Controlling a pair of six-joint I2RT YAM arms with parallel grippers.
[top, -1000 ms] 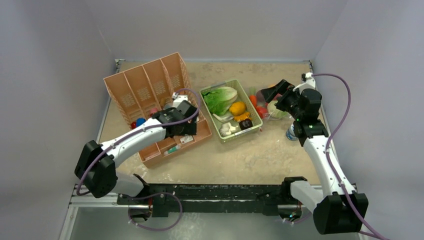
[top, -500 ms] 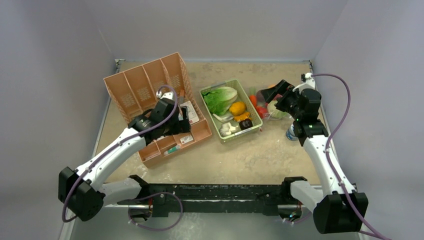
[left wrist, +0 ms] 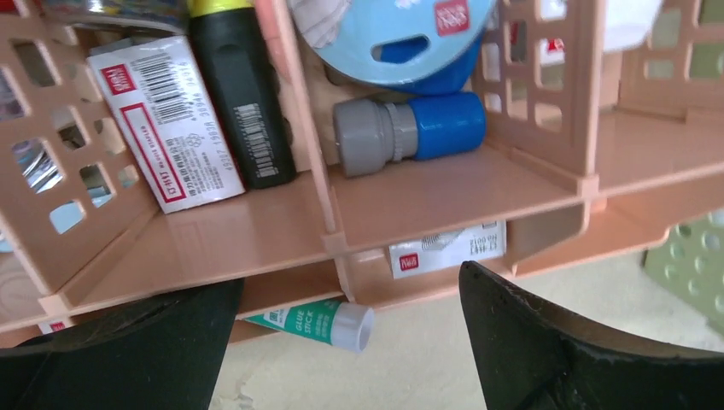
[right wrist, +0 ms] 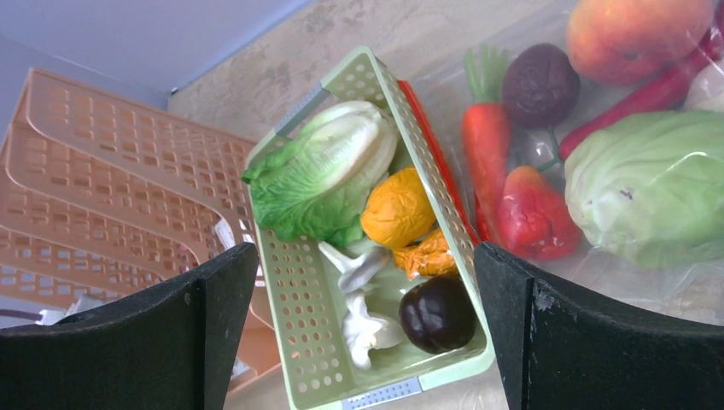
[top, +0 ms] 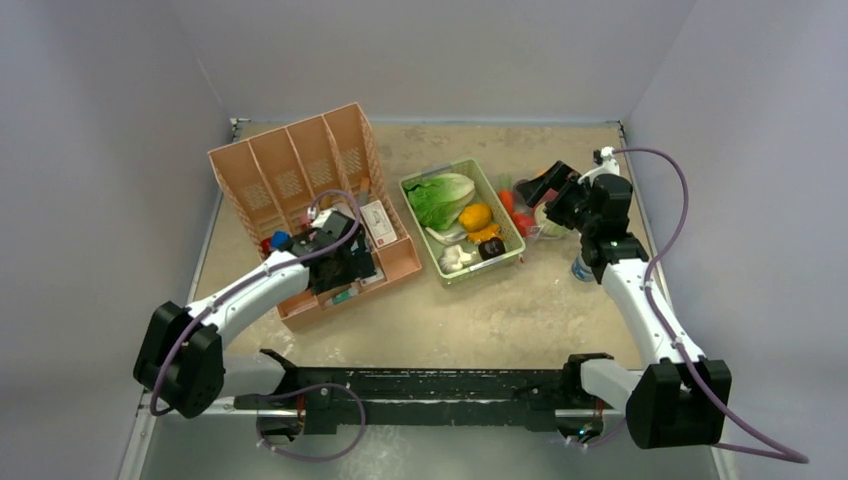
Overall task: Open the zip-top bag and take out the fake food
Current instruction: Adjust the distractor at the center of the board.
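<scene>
Fingers (right wrist: 580, 342) of the right gripper (right wrist: 363, 256) stand wide and empty, as do those of the left gripper (left wrist: 352, 282). Beyond the right-hand finger lies the bag (right wrist: 657, 286). Its film looks limp, crinkly and slippery, light but lumpy with cabbage (right wrist: 649, 184), carrot (right wrist: 485, 145) and peach (right wrist: 636, 34). Its red zip strip (right wrist: 431, 149), likely the stiffest part, seems the place to pinch. The rack (left wrist: 427, 188) sits ahead of the left fingers, close by. The tray (right wrist: 299, 282), between the right fingers, lies against the strip and crowds it.
</scene>
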